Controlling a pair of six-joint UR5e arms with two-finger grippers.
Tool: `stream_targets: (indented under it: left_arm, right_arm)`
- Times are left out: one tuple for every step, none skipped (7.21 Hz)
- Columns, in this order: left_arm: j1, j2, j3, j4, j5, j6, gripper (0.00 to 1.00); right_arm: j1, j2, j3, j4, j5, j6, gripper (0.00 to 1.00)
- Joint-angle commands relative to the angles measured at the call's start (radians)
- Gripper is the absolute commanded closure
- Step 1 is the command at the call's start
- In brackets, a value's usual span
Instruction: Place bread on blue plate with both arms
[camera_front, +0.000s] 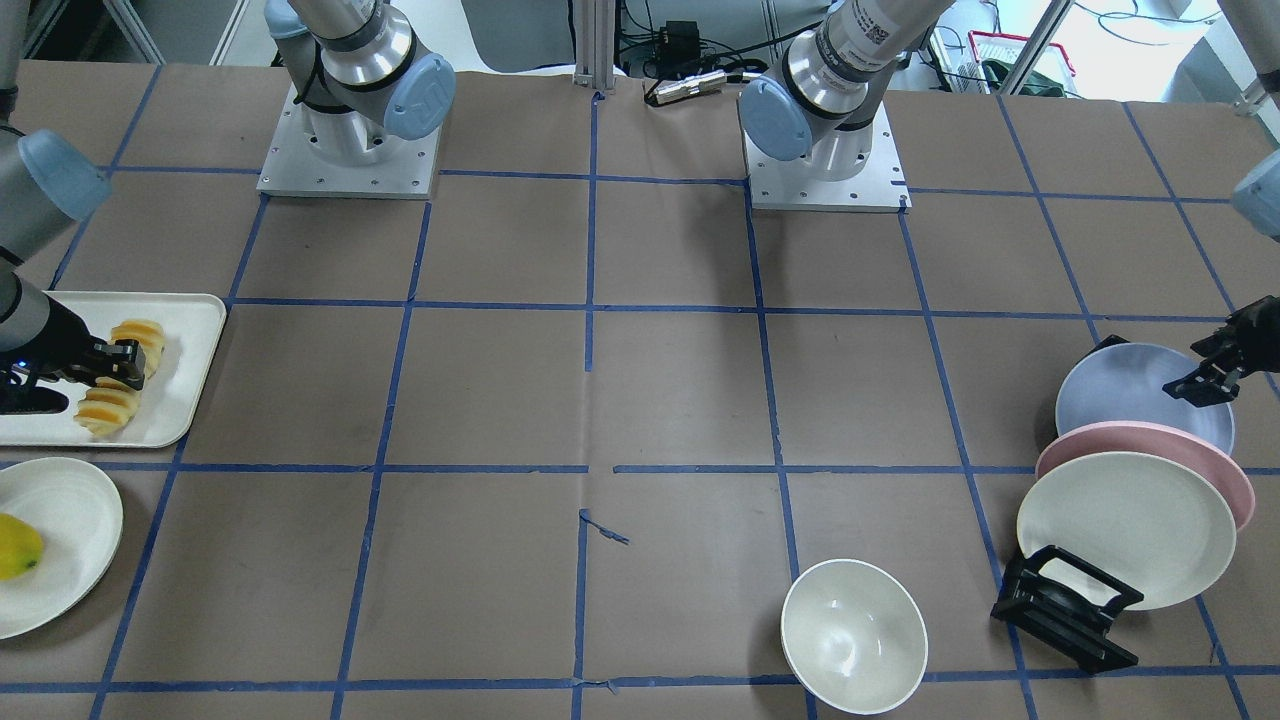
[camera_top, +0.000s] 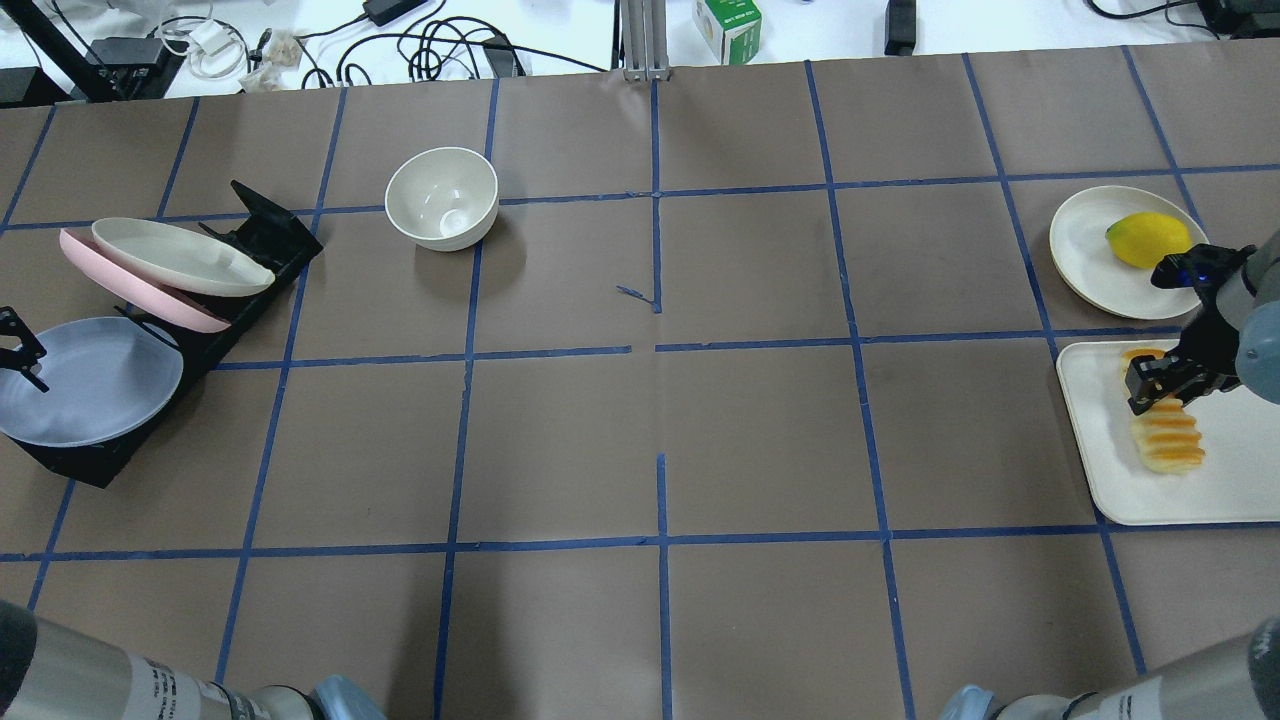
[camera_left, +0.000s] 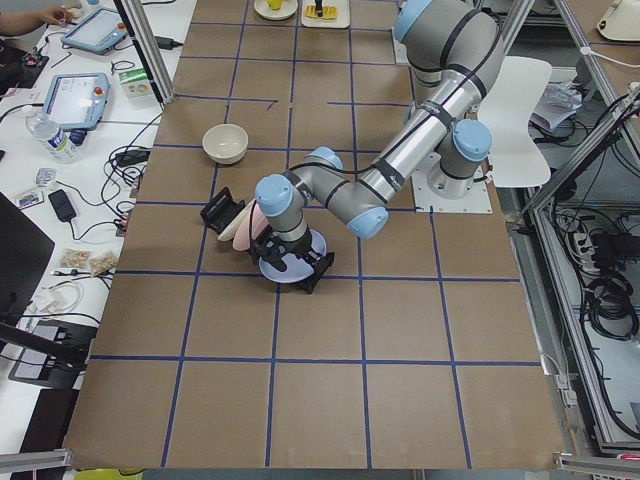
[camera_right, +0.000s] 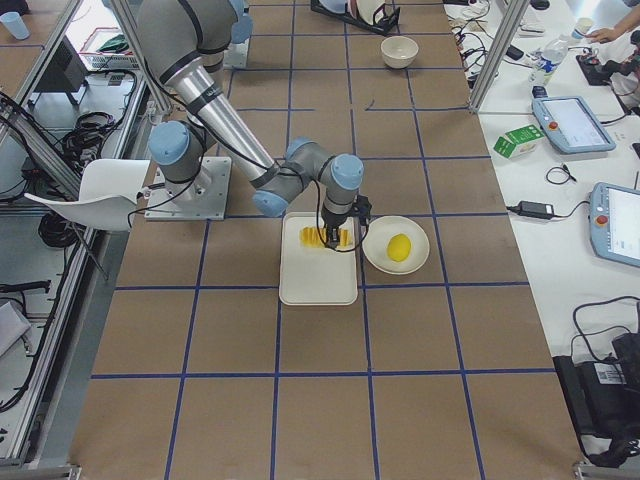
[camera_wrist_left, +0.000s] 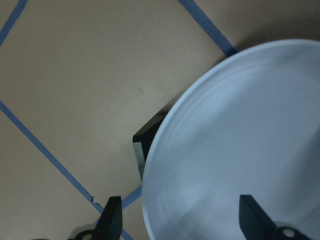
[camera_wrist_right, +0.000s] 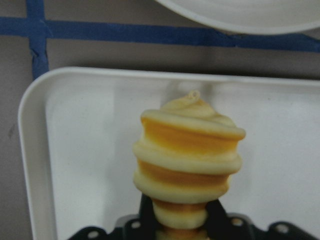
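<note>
Right wrist view: bread (camera_wrist_right: 187, 160) is straddled by right gripper (camera_wrist_right: 181, 218) on the tray (camera_wrist_right: 80, 150). Blue plate (camera_wrist_left: 240, 125) rim is straddled by spread left gripper (camera_wrist_left: 180, 202).

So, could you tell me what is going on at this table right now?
The right gripper is closing on the middle of the bread, which lies on the white tray. The left gripper is open, straddling the rim of the blue plate, which leans in the black rack beside a pink plate and a cream plate. The bread is not yet on the plate.
</note>
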Motion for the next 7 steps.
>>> stream_targets:
  left_arm:
    - [0.021,-0.001,-0.004,0.016,-0.004,0.016,0.37]
    - [0.022,0.001,0.0,0.017,0.0,0.019,0.4]
    - [0.026,-0.002,-0.004,0.022,-0.004,0.019,0.49]
    - [0.026,-0.008,-0.006,0.022,-0.005,0.019,0.56]
    - [0.026,-0.01,-0.006,0.023,-0.003,0.019,0.7]
    - [0.026,-0.011,-0.007,0.057,-0.005,0.021,0.91]
    - [0.026,-0.011,-0.009,0.059,-0.005,0.021,1.0]
  right_arm:
    - [-0.001,-0.024,-0.004,0.018,-0.003,-0.001,1.0]
    - [-0.001,-0.047,-0.015,0.036,-0.006,0.002,1.0]
    - [-0.001,-0.074,-0.042,0.123,-0.005,0.01,1.0]
    - [0.005,-0.094,-0.082,0.186,-0.005,0.019,1.0]
    - [0.009,-0.094,-0.114,0.203,-0.006,0.021,1.0]
    - [0.011,-0.096,-0.125,0.205,-0.008,0.021,1.0]
    - [0.019,-0.097,-0.133,0.205,-0.008,0.022,1.0]
